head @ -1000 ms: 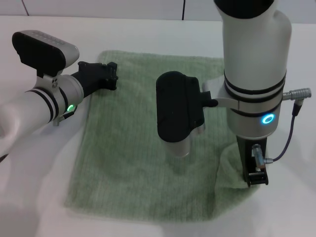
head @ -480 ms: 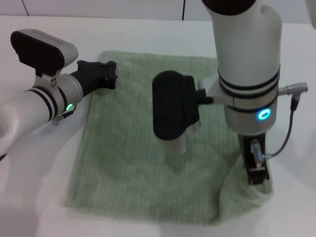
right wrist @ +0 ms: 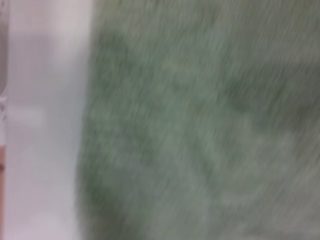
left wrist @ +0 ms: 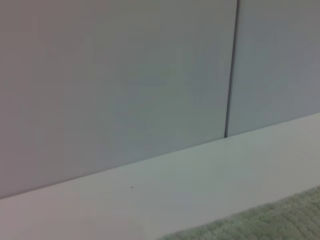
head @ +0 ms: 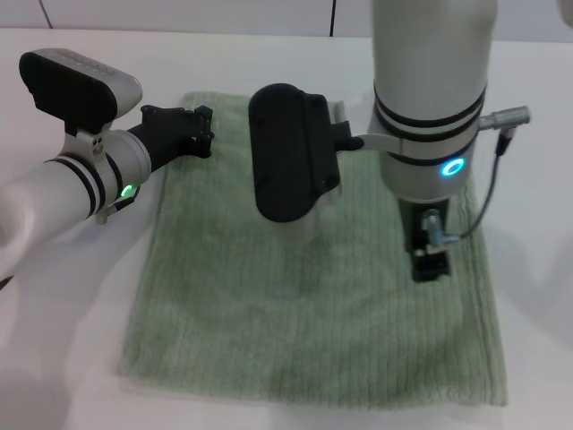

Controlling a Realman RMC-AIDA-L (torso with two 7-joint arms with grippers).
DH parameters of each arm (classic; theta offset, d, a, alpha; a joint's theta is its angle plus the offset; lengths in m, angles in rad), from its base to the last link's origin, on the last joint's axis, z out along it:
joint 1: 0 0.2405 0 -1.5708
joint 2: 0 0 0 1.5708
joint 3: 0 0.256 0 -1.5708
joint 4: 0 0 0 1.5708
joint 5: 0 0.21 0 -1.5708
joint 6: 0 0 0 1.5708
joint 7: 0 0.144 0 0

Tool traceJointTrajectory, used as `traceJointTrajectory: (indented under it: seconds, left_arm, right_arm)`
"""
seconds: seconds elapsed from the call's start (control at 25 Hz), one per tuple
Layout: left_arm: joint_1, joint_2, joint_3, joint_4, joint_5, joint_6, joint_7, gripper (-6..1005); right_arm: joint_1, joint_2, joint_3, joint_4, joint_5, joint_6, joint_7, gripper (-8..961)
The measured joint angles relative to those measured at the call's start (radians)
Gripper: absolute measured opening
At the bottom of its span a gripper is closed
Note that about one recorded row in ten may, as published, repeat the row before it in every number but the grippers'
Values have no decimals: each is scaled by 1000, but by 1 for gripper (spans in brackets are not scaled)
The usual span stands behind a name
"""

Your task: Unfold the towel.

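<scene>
The pale green towel [head: 295, 313] lies spread flat on the white table [head: 63, 313], with its near right corner lying flat. My right gripper [head: 428, 265] points down over the towel's right part, back from the near edge. The towel fills the right wrist view [right wrist: 200, 125], beside a strip of table [right wrist: 45, 125]. My left gripper [head: 192, 134] is at the towel's far left edge. The left wrist view shows only a sliver of towel [left wrist: 280, 222].
A grey wall with a dark vertical seam [left wrist: 231, 70] runs behind the table's far edge. The right arm's large black wrist housing [head: 286, 152] hangs over the towel's middle. Bare white table surrounds the towel on all sides.
The right arm has moved away from me and left. The bunched near right corner it was lifting now lies flat, spreading the towel wider to the right. The left arm has not moved.
</scene>
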Motion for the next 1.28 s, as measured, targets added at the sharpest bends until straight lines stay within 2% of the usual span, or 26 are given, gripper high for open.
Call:
traceJointTrajectory:
  seconds: [0.16,0.44,0.6,0.64,0.68,0.8,0.84,0.88,0.92,1.04,1.08,1.24,1.28]
  left_arm:
    - [0,0,0,0,0,2,0,8]
    - [7,0,0,0,0,4,1,10]
    - [11,1,0,0,0,4,3,10]
    - [13,1,0,0,0,4,5,11]
    - [13,1,0,0,0,4,5,11]
    - [16,1,0,0,0,4,9,11]
    - [17,1,0,-2,0,4,11,12]
    - [17,1,0,-2,0,4,11,12]
    - [17,1,0,-3,0,4,11,12]
    - [20,1,0,-4,1,4,11,13]
    - [21,2,1,-4,1,4,12,13]
    - [24,1,4,-7,1,5,12,14]
    - [24,1,4,-7,1,5,12,14]
  right_arm:
    - [-53,-2,8,-50,-25,-151,-15,290]
    - [-207,-3,32,-139,-109,-477,-38,290]
    - [-274,-3,88,-149,-116,-673,-42,290]
    - [-307,-4,121,-150,-115,-770,-44,290]
    - [-307,-4,121,-150,-115,-770,-44,290]
    - [-368,-3,150,-156,-104,-941,-48,289]
    - [-409,-3,151,-162,-91,-1063,-49,289]
    - [-409,-3,151,-162,-91,-1063,-49,289]
    - [-451,-3,135,-166,-70,-1194,-51,289]
    - [-519,-5,83,-178,-47,-1387,-55,289]
    - [-519,-5,83,-178,-47,-1387,-55,289]
    - [-590,-5,0,-185,-45,-1647,-55,289]
    - [-590,-5,0,-185,-45,-1647,-55,289]
